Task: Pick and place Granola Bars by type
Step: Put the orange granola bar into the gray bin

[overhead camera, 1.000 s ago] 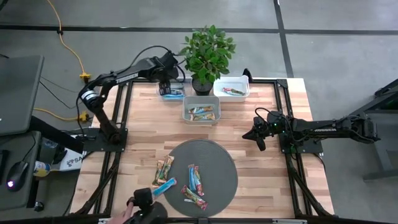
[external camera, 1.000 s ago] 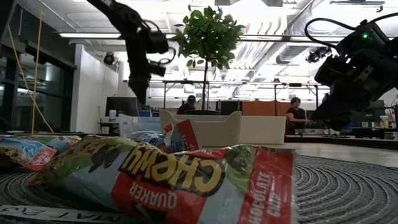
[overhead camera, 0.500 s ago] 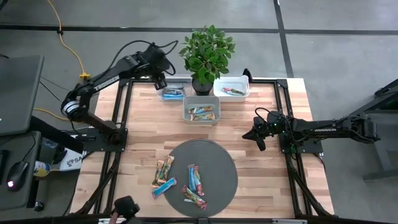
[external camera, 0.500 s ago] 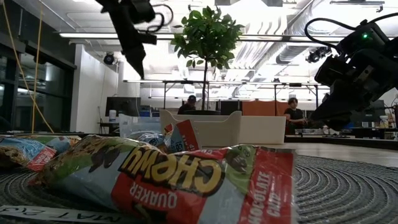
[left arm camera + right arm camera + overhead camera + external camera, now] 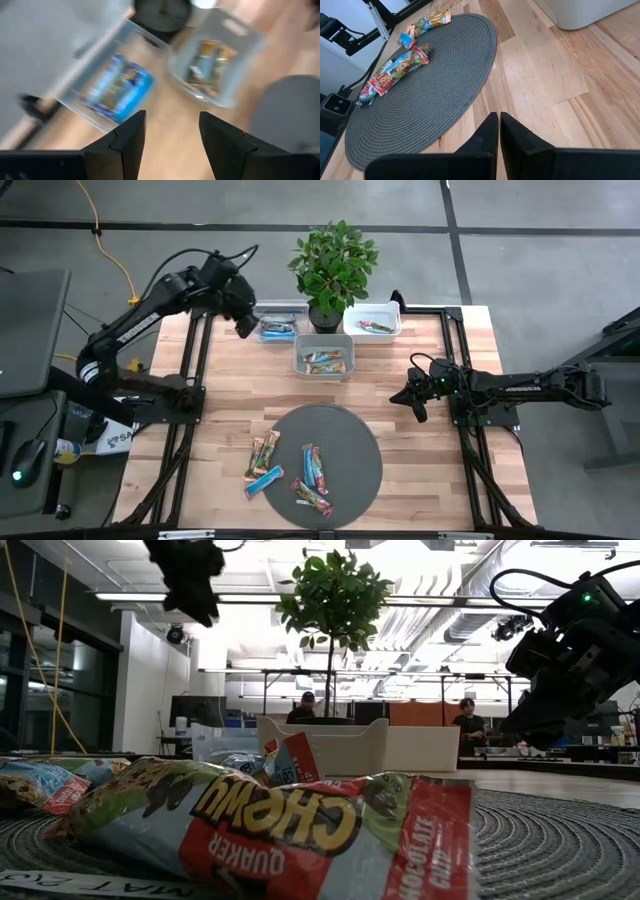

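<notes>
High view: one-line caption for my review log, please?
Left gripper open beside the blue-bar bin; right gripper shut, waiting; six bars remain at the round mat.

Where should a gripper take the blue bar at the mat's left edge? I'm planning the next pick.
Come from straight above and pinch the blue bar across its narrow width near the middle. It lies flat, slanted, half on the mat and half on the table, with clear space along both long sides. The left gripper, open, is nearest.

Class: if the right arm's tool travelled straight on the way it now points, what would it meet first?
Most likely the grey woven mat: the shut right tool points across bare wooden tabletop towards it. Depth is uncertain.
</notes>
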Tool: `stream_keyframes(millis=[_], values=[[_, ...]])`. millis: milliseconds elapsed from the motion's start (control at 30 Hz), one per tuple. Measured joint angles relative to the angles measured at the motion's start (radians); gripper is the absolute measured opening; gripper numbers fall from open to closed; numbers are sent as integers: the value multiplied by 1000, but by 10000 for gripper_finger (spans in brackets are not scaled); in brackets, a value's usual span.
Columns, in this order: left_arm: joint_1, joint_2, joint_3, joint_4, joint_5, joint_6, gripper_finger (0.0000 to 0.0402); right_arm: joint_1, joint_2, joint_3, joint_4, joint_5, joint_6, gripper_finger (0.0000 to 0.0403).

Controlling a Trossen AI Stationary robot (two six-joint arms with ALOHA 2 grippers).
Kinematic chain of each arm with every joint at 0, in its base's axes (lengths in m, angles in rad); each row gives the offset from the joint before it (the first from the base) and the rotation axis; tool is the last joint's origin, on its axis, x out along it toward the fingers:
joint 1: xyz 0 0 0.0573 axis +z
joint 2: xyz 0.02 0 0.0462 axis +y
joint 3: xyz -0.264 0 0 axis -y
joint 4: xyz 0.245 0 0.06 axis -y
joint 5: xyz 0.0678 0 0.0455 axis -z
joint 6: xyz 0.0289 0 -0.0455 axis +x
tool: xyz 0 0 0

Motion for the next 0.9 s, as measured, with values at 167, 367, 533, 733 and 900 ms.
stream_keyframes(millis=[167,367,533,733,900], values=[[-1,-103,0,-79,117,-198,179,0,0,0,0,0,0,0],[0,-232,0,-161,171,-486,179,0,0,0,0,0,0,0],[-1,-330,0,-268,178,-631,179,0,0,0,0,0,0,0],[-1,-444,-1,-391,171,-745,179,0,0,0,0,0,0,0],[0,-531,-1,-488,143,-814,179,0,0,0,0,0,0,0]])
